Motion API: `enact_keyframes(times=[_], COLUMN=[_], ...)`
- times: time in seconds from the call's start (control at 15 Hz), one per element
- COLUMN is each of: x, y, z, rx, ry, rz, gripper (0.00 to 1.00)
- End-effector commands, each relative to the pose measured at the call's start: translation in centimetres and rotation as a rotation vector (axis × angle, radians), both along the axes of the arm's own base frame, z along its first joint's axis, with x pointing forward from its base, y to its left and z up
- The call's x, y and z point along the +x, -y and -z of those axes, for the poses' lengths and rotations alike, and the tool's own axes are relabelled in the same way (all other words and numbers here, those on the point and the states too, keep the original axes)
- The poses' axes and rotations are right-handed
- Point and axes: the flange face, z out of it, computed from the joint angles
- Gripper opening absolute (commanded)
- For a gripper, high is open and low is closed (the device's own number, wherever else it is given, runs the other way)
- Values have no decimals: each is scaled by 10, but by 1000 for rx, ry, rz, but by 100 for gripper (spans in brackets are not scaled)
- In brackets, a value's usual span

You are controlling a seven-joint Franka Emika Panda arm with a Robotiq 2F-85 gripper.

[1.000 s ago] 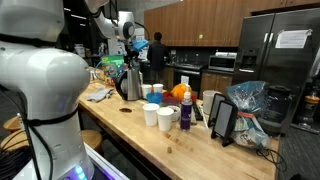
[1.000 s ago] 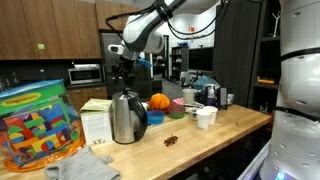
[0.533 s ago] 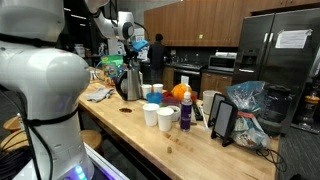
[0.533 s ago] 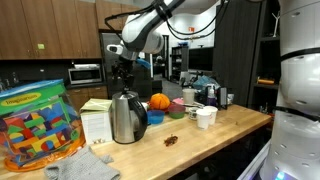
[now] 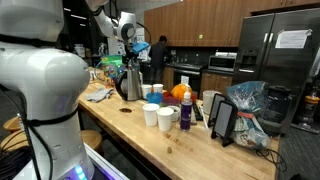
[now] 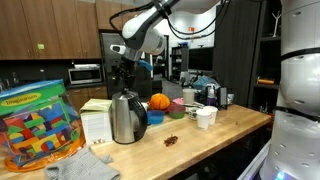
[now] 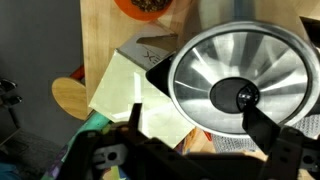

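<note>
One wooden counter (image 6: pixel 232 128) lies below the gripper (image 6: pixel 122 70), whose fingers stand apart, clamping nothing. One steel kettle (image 6: pixel 127 118) stands straight beneath it (its lid (image 7: pixel 238 70) fills much of the wrist view). One pale carton (image 6: pixel 95 122) is beside the kettle. Two white cups (image 5: pixel 151 115) stand farther off.

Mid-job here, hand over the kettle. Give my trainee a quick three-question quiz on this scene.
1. True or false: the hand is shut on the kettle.
2. In the wrist view, what lies beside the kettle? A) a pale box B) a banana
3. Fill in: the knob on the kettle's lid is ___.
Key: 1 false, it is open above it; 2 A; 3 black.
</note>
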Motion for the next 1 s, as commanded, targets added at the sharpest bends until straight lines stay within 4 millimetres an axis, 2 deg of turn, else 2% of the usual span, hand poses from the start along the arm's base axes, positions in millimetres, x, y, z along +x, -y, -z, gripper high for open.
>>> enact_keyframes(times=[0.0,0.93], x=[-12,-7], y=[18,18], z=[-3,-11], rx=[2,-26], ry=[5,20], rz=[18,-7], gripper=[100,100])
